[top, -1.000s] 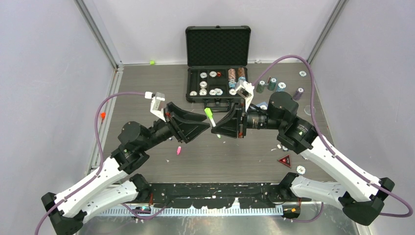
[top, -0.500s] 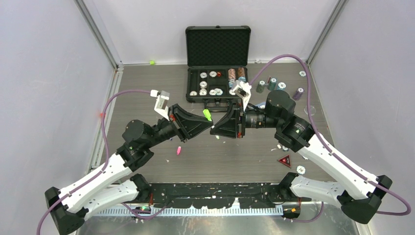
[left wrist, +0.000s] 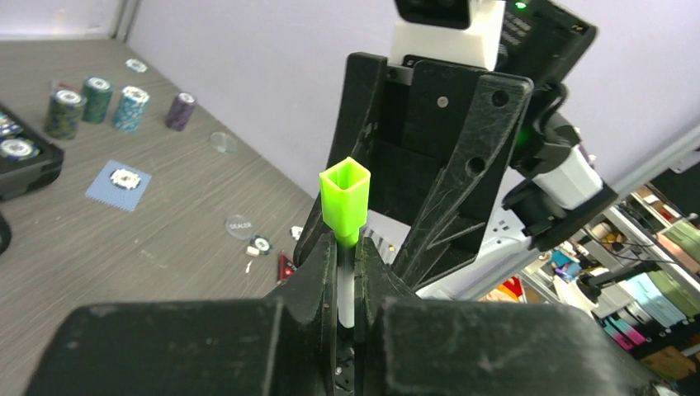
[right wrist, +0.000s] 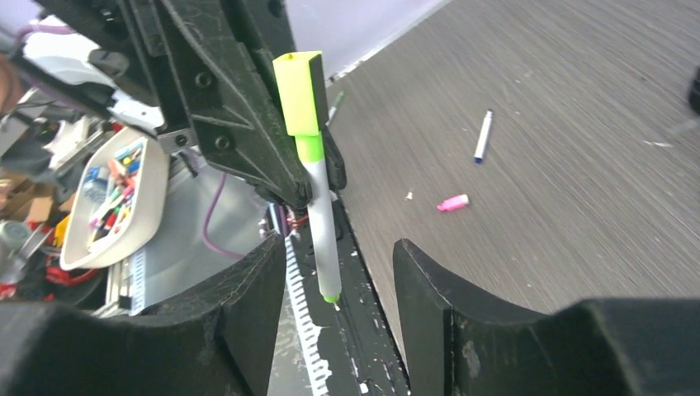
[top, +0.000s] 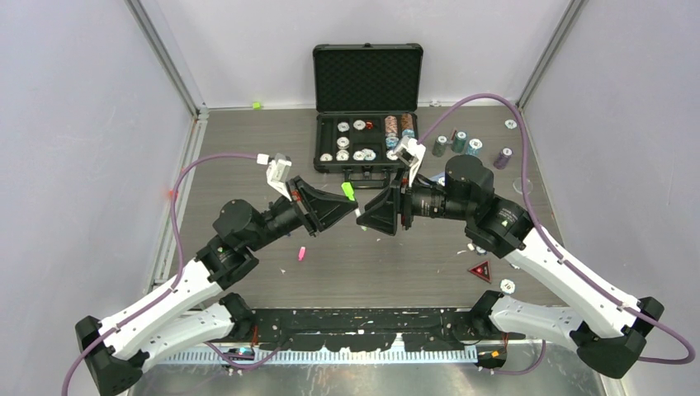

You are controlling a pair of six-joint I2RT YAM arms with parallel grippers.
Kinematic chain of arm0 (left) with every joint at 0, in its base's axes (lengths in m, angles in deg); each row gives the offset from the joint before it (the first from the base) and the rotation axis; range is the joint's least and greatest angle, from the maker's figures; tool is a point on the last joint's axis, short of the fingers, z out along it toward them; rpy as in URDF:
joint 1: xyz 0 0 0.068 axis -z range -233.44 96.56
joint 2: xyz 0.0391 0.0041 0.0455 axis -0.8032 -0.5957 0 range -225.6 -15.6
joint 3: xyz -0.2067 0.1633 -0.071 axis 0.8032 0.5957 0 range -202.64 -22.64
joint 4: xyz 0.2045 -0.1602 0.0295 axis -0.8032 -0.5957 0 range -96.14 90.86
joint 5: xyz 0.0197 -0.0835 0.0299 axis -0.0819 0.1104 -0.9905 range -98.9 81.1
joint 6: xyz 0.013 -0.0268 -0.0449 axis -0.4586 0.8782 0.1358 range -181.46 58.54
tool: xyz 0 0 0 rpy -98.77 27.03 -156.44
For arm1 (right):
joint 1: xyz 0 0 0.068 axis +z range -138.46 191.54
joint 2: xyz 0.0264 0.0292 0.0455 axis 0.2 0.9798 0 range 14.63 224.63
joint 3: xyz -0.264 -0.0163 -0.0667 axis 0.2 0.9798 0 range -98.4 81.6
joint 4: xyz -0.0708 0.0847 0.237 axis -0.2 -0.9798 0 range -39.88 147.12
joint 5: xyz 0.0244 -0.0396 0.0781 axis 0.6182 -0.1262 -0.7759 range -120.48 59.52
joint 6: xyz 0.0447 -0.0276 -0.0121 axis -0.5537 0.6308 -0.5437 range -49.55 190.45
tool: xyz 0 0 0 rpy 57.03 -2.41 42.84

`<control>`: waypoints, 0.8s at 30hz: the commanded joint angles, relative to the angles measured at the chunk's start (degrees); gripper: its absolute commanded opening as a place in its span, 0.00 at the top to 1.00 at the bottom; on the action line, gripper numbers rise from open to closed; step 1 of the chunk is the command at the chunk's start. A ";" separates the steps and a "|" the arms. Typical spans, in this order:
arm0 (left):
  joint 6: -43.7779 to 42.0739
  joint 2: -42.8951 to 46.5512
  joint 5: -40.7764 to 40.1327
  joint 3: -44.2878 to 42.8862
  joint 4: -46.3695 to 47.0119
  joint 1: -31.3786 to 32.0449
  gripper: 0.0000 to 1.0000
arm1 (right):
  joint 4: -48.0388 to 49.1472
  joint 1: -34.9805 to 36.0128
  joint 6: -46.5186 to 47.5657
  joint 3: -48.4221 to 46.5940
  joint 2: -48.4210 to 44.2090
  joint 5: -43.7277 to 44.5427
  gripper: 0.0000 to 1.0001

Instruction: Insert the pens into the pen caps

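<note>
Right now the neon-green square plastic cap (right wrist: 299, 91) sits on one end of a thin white-barrelled marker pen (right wrist: 322, 227). The pen is held in the air between the two arms, over the middle of the grey wood-grain bench (top: 248, 148) and in front of the open black hard case (top: 367, 78). A band of green collar shows below the cap's rim, so I'd judge it is on but perhaps not pushed fully home. The left fingers (left wrist: 318, 276) are clamped on the white barrel just under the cap. The right fingers (right wrist: 268, 264) are spread apart, one on either side of the pen's free end, touching nothing that I can see.

To do this step well, I'd keep the left grip firm, bring the right fingers onto the cap and press straight along the pen's axis. A sideways push could tilt the pen in the clamp or knock the cap off.

Flat on the bench lie a small pink plastic cap (right wrist: 452, 202) and, apart from it, another slim white pen with blue ends (right wrist: 484, 136).

Nothing is legible on pen or cap. A clear round disc (left wrist: 240, 223) on the bench seems to read "DEALER", though it is small.
</note>
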 commanded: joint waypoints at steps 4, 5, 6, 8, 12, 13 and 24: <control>-0.94 -1.85 -5.21 -3.60 -5.29 -0.10 1.00 | 0.61 0.14 1.06 -0.70 -0.66 6.26 0.50; -0.77 -2.32 -5.23 -3.86 -5.60 -0.10 1.00 | 0.73 0.12 0.94 -0.78 -0.11 5.59 0.52; -0.58 -2.59 -5.38 -4.02 -5.65 -0.11 1.00 | 0.86 0.14 0.93 -0.89 0.37 5.18 0.53; -0.23 -2.90 -5.76 -4.16 -5.74 -0.08 1.00 | 0.93 0.14 1.03 -0.96 1.26 5.04 0.56; -0.18 -3.09 -6.72 -4.37 -6.17 -0.11 1.00 | 1.26 0.27 1.01 -0.97 2.45 4.55 0.63; -0.18 -3.06 -6.96 -4.35 -6.22 -0.11 1.00 | 1.27 0.29 1.15 -0.96 2.73 4.54 0.63; -0.04 -2.69 -7.72 -4.08 -6.54 -0.11 1.00 | 1.04 0.38 1.79 -0.32 3.49 5.85 0.78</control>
